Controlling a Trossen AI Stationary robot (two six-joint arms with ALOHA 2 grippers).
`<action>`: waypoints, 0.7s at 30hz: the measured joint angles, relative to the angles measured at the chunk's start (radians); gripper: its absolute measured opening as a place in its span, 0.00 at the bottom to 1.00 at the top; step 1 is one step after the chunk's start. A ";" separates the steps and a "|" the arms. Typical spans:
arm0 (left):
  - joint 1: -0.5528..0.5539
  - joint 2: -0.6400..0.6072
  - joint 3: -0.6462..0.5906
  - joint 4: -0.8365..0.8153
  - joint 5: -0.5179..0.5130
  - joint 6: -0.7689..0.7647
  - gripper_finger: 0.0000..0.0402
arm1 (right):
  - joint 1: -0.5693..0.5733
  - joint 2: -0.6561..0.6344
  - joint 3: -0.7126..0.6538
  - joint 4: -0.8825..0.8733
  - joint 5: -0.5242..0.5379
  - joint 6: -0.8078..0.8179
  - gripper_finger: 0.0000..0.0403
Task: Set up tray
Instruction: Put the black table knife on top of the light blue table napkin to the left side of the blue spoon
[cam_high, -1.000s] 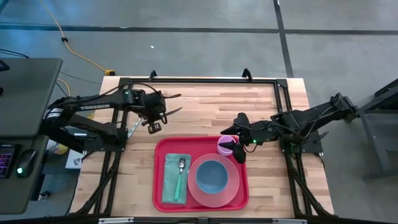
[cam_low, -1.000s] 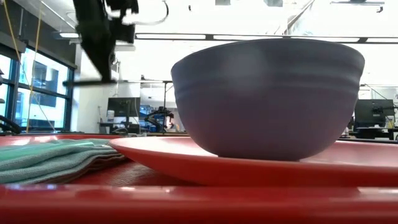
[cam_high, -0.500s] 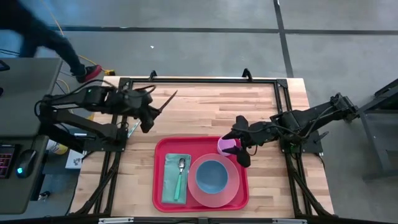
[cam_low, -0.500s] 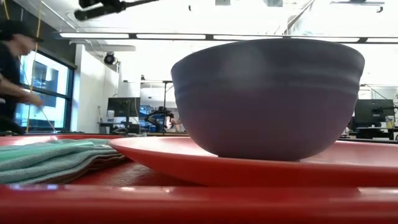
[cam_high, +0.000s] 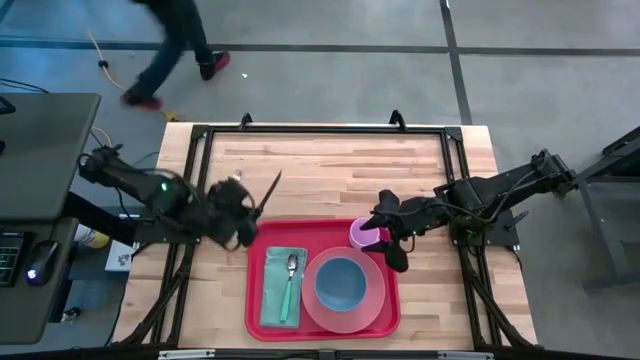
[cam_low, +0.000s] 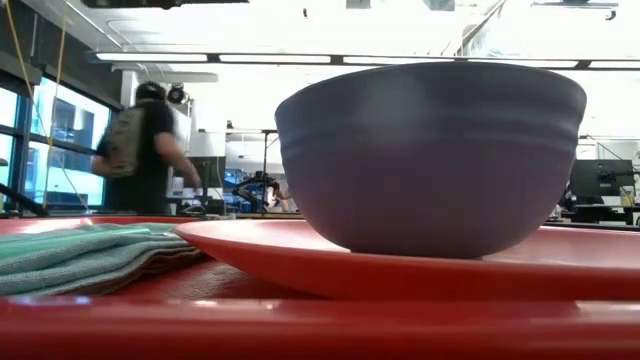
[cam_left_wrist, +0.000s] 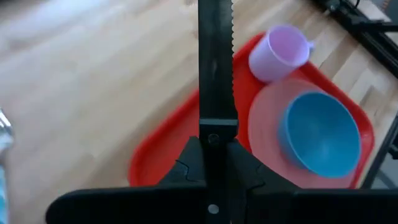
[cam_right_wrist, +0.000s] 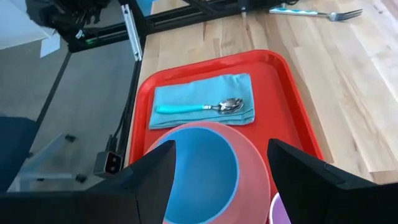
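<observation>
Up swings the left gripper (cam_high: 243, 212), pinching a knife (cam_left_wrist: 214, 62) blade-first toward the tray (cam_high: 257, 275) just beside; right gripper (cam_high: 392, 232) spread.

The surface (cam_high: 340, 170) is seen as pale wood with visible grain and a matt finish. The tray (cam_high: 262, 310) appears as smooth, glossy red plastic. A woven, matt teal cloth (cam_high: 272, 295) is shown, with a shiny metal spoon bowl (cam_right_wrist: 230, 105) on it. The knife blade (cam_left_wrist: 214, 56) looks dark, matt and serrated.
</observation>
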 joint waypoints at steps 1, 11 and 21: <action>-0.026 0.023 0.000 -0.002 -0.003 -0.050 0.11 | 0.000 0.000 0.000 -0.004 -0.003 0.000 0.59; -0.223 0.217 0.000 -0.026 0.017 -0.470 0.11 | 0.000 -0.001 0.000 -0.008 -0.022 -0.046 0.59; -0.230 0.340 0.000 0.055 0.107 -0.487 0.11 | 0.000 -0.001 0.000 -0.008 -0.052 -0.064 0.59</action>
